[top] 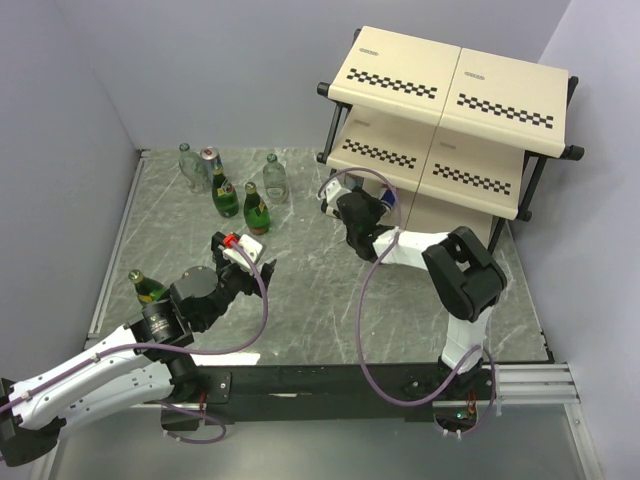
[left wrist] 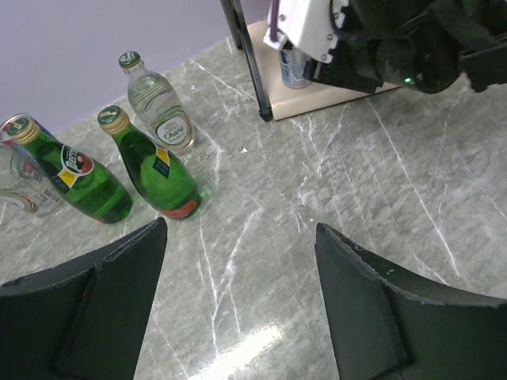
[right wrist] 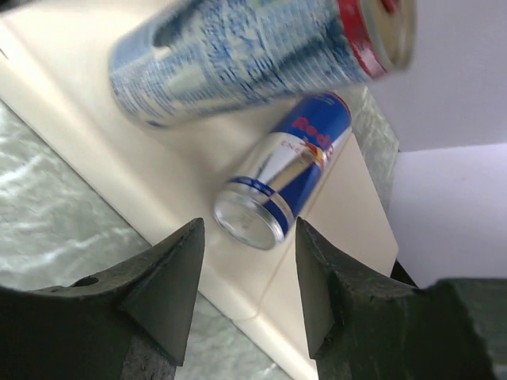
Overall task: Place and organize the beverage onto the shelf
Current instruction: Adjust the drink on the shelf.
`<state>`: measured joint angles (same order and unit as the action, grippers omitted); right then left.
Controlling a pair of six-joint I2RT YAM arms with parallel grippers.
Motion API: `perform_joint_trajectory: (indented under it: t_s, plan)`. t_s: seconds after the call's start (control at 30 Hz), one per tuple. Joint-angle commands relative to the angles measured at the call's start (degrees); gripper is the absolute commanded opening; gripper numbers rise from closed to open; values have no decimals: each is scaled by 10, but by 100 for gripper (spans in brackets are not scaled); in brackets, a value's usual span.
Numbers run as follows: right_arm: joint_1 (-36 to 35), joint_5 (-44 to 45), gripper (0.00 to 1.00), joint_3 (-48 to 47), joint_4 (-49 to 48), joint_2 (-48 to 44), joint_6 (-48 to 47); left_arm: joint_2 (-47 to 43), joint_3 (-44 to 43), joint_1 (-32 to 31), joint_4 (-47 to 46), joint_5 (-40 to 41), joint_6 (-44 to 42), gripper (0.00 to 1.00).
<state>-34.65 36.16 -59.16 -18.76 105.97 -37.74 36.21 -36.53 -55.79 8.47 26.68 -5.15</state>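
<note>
Left gripper: your left gripper [left wrist: 238,261] is released, jaws wide with nothing between them. It hangs over bare table [top: 310,300] left of centre, facing about 1 o'clock.
Right gripper: your right gripper [right wrist: 249,261] is released too. Its fingers stand apart at the bottom board [right wrist: 79,142] of the shelf [top: 450,110] and touch neither can.
Cans: one can [right wrist: 285,174] lies on its side on that board just past your fingertips, in line with the gap. A second can [right wrist: 253,55] sits beside it, nearer the lens and blurred.
Bottles: two green bottles [top: 224,195] [top: 256,210] and two clear bottles [top: 190,165] [top: 275,178] stand upright in a close group at 10 to 11 o'clock, well apart from the shelf.
Lone bottle: a third green bottle [top: 148,288] stands at 9 o'clock, near the table's left edge and just beside your left arm [top: 100,365].
In the way: your right arm [top: 460,275] lies across the front of the shelf's lower tiers at 3 o'clock, its purple cable [top: 362,300] looping over the table. From the left gripper, the shelf's black front leg [left wrist: 249,63] stands at 12 o'clock.
Edges: walls close the table at 9, 12 and 3 o'clock. The shelf fills the far right corner, and its upper boards overhang the bottom one.
Open room: you have bare marble from centre to 6 o'clock between the arms, and a gap at 12 o'clock between the bottle group and the shelf.
</note>
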Motion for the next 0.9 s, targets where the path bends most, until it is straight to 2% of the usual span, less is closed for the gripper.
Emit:
perform_joint_trajectory:
  t_s: [0.0,0.2,0.3,0.4,0.43,0.47,0.53,0.6,0.67,0.73,0.77,0.83,0.87]
  plan:
    - [-6,31,56,-42,-22,25,20,-3,-2,2,-9,-13,-6,81]
    - [-6,25,56,-44,-20,24,23,-4,1,2,-13,-19,-7,81]
    - [-12,0,56,-25,27,-29,53,-8,3,2,-17,-32,-6,82]
    - [-19,-69,56,-16,138,-113,94,-22,9,2,-30,-49,0,84]
    - [-20,-120,56,-21,178,-155,100,-28,12,3,-36,-53,3,85]
    - [-20,-148,56,-27,263,-173,106,-34,16,4,-43,-58,12,89]
    - [-19,-180,57,-36,326,-223,122,-53,26,15,-72,-80,34,95]
    - [-16,-201,57,-35,397,-254,157,-66,33,24,-99,-104,91,99]
    - [5,-229,57,-16,426,-319,181,-62,31,36,-126,-144,139,99]
    - [46,-311,57,18,439,-406,190,-33,19,39,-137,-167,167,99]
    - [58,-404,57,26,456,-436,168,-2,13,41,-150,-173,194,99]
    - [79,-452,59,45,472,-519,145,37,12,44,-172,-212,220,99]
    - [81,-463,60,48,480,-544,136,83,10,44,-200,-224,239,99]
